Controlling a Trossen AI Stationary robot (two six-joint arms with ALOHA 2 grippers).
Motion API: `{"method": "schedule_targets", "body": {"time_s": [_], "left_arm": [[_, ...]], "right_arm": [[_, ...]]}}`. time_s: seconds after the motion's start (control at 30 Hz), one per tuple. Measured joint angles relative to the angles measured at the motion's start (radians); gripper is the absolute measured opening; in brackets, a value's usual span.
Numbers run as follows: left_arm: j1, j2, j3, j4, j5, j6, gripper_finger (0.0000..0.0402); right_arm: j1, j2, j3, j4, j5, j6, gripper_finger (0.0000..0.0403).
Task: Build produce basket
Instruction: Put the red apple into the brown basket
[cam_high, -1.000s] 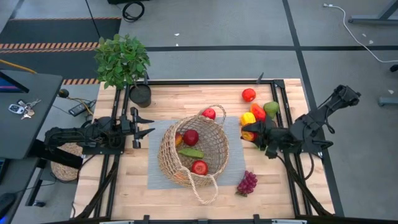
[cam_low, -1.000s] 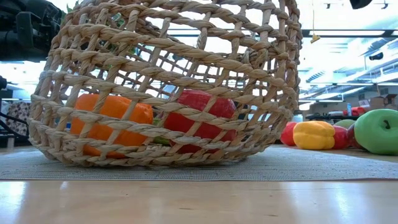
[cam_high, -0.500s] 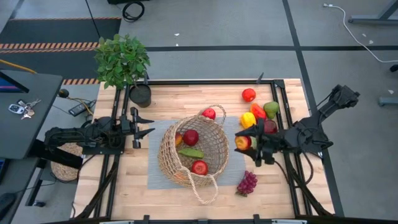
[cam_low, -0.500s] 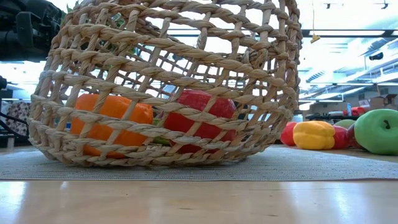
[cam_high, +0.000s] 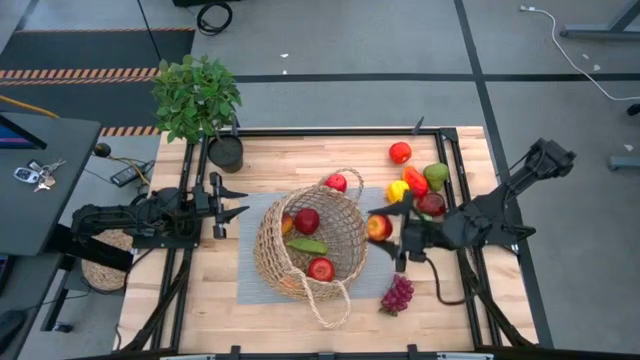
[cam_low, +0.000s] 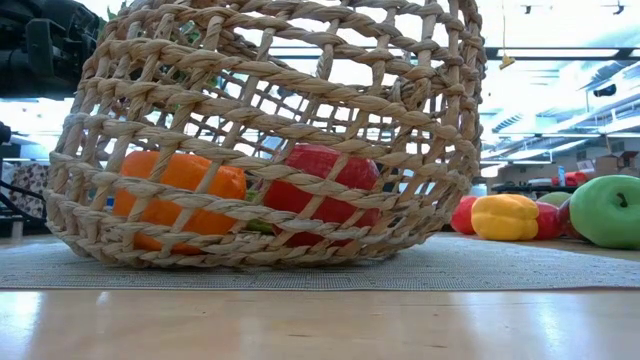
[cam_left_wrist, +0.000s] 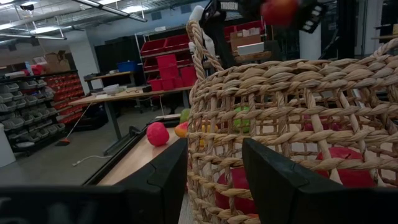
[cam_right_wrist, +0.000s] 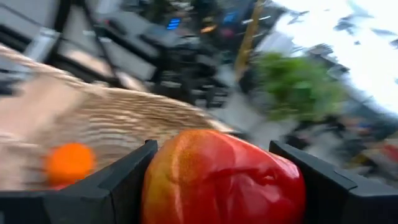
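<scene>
The tan wicker basket (cam_high: 311, 240) lies tipped on a grey mat (cam_high: 250, 285) mid-table and holds red apples, an orange and a green piece. It also shows in the low view (cam_low: 270, 140). My right gripper (cam_high: 392, 229) is just right of the basket's rim, shut on a red-and-yellow apple (cam_high: 379, 227). My left gripper (cam_high: 236, 200) is open and empty at the basket's left side (cam_left_wrist: 298, 112). More produce lies at the right: a yellow pepper (cam_high: 398, 190), a red pepper (cam_high: 415, 180), a green apple (cam_high: 436, 175) and purple grapes (cam_high: 397, 294). My right gripper pinches the red-and-yellow apple's two opposite sides (cam_right_wrist: 168, 180) between its two fingers (cam_right_wrist: 118, 186). The fingers come about level from the table's right side. The apple is lifted clear of the table and stands above the basket's rim in the left wrist view (cam_left_wrist: 280, 9).
A leafy potted plant (cam_high: 197, 95) in a black pot (cam_high: 226, 153) stands at the far left corner. A red fruit (cam_high: 400, 152) lies far right, and a red apple (cam_high: 336, 183) is at the basket's far rim. Bare wood lies along the table's near edge.
My right gripper has gone toward the table's left edge, from the produce pile toward the basket, carrying the red-and-yellow apple clear of the table. The other produce and the basket have stayed put.
</scene>
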Motion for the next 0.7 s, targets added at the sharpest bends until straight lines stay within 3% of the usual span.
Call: {"method": "schedule_targets", "body": {"time_s": [0.27, 0.7], "left_arm": [[0.0, 0.0, 0.0, 0.0, 0.0, 0.0, 0.016], [0.0, 0.0, 0.0, 0.001, 0.0, 0.0, 0.016]], "right_arm": [[-0.087, 0.169, 0.196, -0.231, -0.281, 0.209, 0.0307], [-0.359, 0.447, 0.359, -0.247, -0.588, 0.144, 0.0307]]}}
